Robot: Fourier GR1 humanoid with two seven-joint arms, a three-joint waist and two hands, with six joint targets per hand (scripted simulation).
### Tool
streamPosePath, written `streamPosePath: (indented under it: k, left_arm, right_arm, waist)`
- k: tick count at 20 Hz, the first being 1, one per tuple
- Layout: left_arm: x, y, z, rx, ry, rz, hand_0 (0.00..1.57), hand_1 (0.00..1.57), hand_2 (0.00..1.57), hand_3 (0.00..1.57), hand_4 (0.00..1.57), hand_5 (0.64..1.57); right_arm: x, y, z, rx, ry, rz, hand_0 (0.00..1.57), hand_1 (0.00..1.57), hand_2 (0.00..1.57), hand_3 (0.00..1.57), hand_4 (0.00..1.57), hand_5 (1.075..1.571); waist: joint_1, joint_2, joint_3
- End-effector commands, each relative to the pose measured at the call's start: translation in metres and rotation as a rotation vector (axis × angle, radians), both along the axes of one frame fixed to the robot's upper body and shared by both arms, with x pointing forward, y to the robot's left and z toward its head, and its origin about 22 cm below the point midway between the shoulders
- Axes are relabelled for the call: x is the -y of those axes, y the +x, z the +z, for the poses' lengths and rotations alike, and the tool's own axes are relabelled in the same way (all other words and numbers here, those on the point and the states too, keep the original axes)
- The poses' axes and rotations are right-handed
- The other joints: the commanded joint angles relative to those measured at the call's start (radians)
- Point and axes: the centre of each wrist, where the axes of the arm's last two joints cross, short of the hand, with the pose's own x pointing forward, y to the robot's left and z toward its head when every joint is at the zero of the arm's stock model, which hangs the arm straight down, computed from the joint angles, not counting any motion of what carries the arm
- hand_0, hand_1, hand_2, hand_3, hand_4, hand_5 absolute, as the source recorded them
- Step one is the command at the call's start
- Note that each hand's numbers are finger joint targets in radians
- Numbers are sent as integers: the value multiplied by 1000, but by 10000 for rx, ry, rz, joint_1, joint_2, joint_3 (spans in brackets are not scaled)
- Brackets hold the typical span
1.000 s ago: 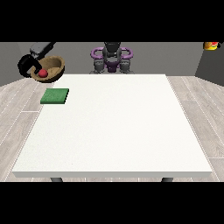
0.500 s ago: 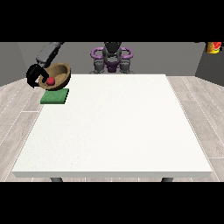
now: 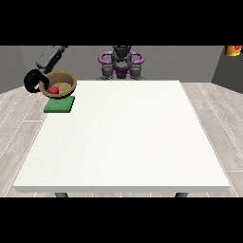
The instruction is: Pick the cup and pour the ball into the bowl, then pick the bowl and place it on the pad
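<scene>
White table (image 3: 123, 137): bare across its middle, all the work at its far left corner.
Green pad (image 3: 60, 105): flat at that corner, by the left edge.
Wooden bowl (image 3: 60, 84): above the pad's far side, not yet seated; I should centre it, level it, lower it.
My hand at the view's left (image 3: 33, 80): on the bowl's left rim, apparently curled round it.
Red ball (image 3: 54, 88): inside the bowl.

Only one camera watches me. It stands across the white table (image 3: 123, 137) from me, set high and looking down over the far edge toward my torso (image 3: 121, 64), which shows small at the frame's top centre. The whole tabletop fits in frame. My sides appear mirrored here.
</scene>
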Motion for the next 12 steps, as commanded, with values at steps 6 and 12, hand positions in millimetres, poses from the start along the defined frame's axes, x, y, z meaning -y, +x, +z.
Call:
streamPosePath:
  k: [6, 12]
  left_arm:
    - [-17, -11, 3, 642, -9, 92, 0, 0, 0, 0, 1192, 1562]
    - [-17, -8, 15, 936, 98, 64, 0, 0, 0, 0, 1191, 1565]
  right_arm:
    - [21, -3, 22, 1113, -142, -906, 1465, 1465, 1389, 796, 0, 1539]
    - [-1, 17, 22, 1877, 183, -837, 1434, 1434, 1376, 670, 0, 1534]
  waist:
    - [10, 588, 0]
    - [180, 1125, 8]
